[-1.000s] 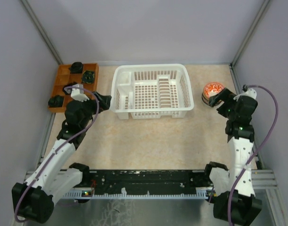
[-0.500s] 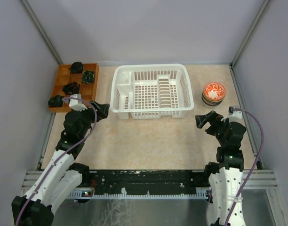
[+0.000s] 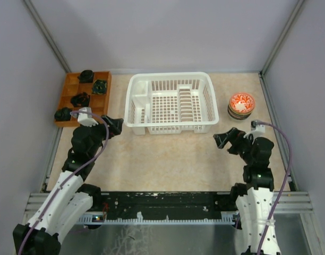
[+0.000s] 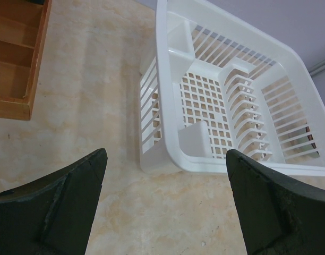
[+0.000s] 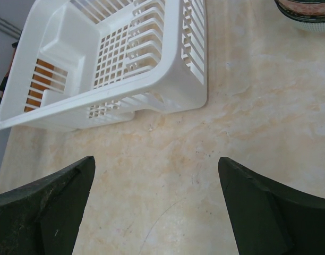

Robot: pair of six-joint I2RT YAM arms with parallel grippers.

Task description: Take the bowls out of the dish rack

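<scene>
Several bowls [image 3: 241,105] stand nested in one stack ahead and right of your right jaws, probably to save room on the mottled beige counter [image 3: 173,154]. They look like glazed ceramic, the top one white with red-orange marks. Left jaws and right jaws both gape wide, gripping nothing. Ahead between them, the dish rack [image 3: 173,126], white slotted plastic with a grid floor, holds no bowls.

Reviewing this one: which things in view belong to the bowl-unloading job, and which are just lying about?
Part of the job:
- dish rack, white, with no bowls in it
- bowls, stacked to the right of the rack

Just lying about:
- wooden tray, left of the rack
- dark lumps sitting in the tray's compartments
</scene>
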